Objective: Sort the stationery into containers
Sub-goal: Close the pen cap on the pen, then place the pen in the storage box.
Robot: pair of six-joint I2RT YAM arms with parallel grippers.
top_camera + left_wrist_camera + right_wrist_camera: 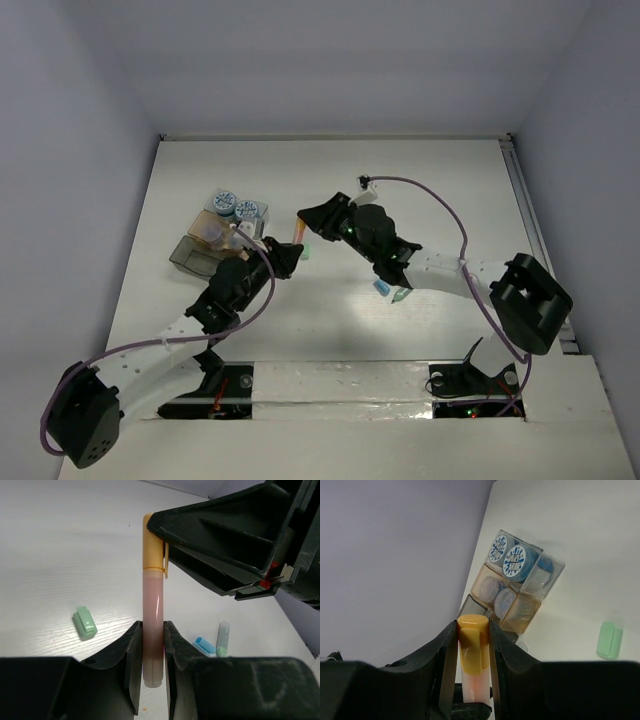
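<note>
One orange stick (152, 595), with a deeper orange cap, was gripped at both ends. The left hand (152, 630) was clamped on its pale barrel and the right hand (472, 627) on its cap. It sat near the middle of the counter (60, 555), somewhat toward the left edge. Just beyond it, nearer that edge, see-through boxes lay touching. The clear box (547, 575) held two blue patterned tubs (514, 560) side by side, plus something bluish at one end that was hard to make out. The amber box (522, 615) against it held two paler round tubs (504, 600), blurred through the plastic. A darker box (470, 606) was mostly hidden behind the cap, its contents unseen. Loose on the counter, a green piece (85, 622) lay beside the stick. A blue piece (204, 645) and a teal stick (222, 636) lay together, closer to the near edge.
</note>
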